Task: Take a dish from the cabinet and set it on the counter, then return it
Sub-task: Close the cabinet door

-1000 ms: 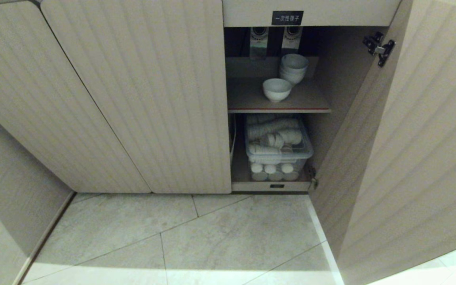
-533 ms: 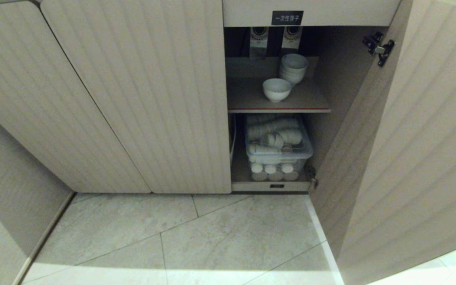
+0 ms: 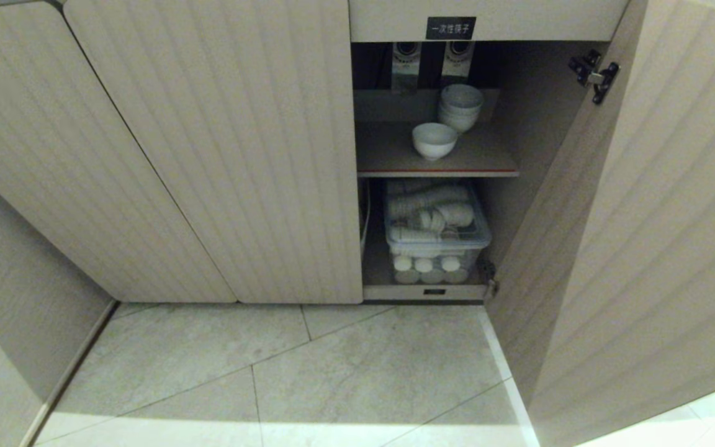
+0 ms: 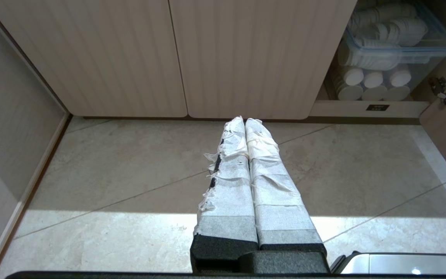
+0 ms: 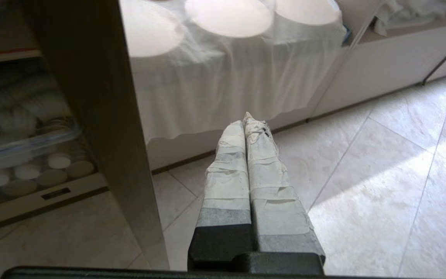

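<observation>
The right gripper [image 5: 246, 120] has its tape-wrapped fingers [image 5: 261, 162] pressed flat together with nothing between them, hanging low over the pale floor tiles [image 5: 381, 162] just outside the edge of the open cabinet door [image 5: 103, 116], which stands between it and the shelves; shut jaws suit an arm that is only on its way in and has nothing to carry yet. The left gripper [image 4: 245, 121] is likewise closed on nothing, parked above the tiles in front of the shut ribbed doors [image 4: 130, 58], out of the way because one arm is probably enough for so small a load. Neither arm shows in the head view. There the dish [image 3: 434, 140], a small white bowl, sits upright alone near the front edge of the upper shelf [image 3: 382, 155], roughly mid-width, a little in front of a stack of similar bowls [image 3: 460, 107] at the back right corner; standing apart and forward, it is the easy one to reach without disturbing the stack. Under that shelf, on the cabinet floor, a clear lidded plastic bin [image 3: 437, 230] full of white ware fills most of the width. The door [image 3: 643, 217] is swung wide at the right on its hinge [image 3: 594, 73], leaving the cabinet [image 3: 208, 155] mouth free. I judge the reach for the dish has hardly begun, and the jaws must part before they meet its rim
</observation>
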You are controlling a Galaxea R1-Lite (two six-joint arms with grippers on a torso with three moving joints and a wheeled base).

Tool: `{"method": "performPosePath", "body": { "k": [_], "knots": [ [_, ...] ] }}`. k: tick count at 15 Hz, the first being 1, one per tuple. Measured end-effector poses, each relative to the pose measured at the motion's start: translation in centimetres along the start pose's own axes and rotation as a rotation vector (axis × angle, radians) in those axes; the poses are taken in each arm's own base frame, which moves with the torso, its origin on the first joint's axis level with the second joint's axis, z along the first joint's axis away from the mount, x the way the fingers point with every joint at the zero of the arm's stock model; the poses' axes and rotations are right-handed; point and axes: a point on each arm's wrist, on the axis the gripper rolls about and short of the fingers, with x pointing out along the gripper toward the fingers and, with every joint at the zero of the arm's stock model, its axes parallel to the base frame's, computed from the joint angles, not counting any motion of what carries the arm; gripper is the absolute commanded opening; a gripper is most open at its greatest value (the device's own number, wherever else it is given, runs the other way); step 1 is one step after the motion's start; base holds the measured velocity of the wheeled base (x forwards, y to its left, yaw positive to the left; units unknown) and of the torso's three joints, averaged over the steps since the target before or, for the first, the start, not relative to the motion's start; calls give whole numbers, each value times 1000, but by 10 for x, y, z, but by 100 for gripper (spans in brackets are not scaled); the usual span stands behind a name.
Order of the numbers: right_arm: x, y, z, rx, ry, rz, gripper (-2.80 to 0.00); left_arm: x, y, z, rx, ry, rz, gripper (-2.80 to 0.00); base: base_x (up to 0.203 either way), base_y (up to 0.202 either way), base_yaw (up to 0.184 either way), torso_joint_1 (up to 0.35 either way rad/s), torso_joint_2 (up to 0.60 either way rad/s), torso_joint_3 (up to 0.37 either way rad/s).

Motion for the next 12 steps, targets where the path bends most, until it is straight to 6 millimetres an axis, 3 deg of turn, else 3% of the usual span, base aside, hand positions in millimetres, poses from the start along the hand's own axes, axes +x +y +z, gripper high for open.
{"method": "performPosePath", "body": {
  "k": [12],
  "knots": [
    [9, 3, -5, 11, 40, 6, -280, 0, 0, 0, 0, 0, 0, -280, 0, 0, 0, 0, 0, 0]
  ]
}}
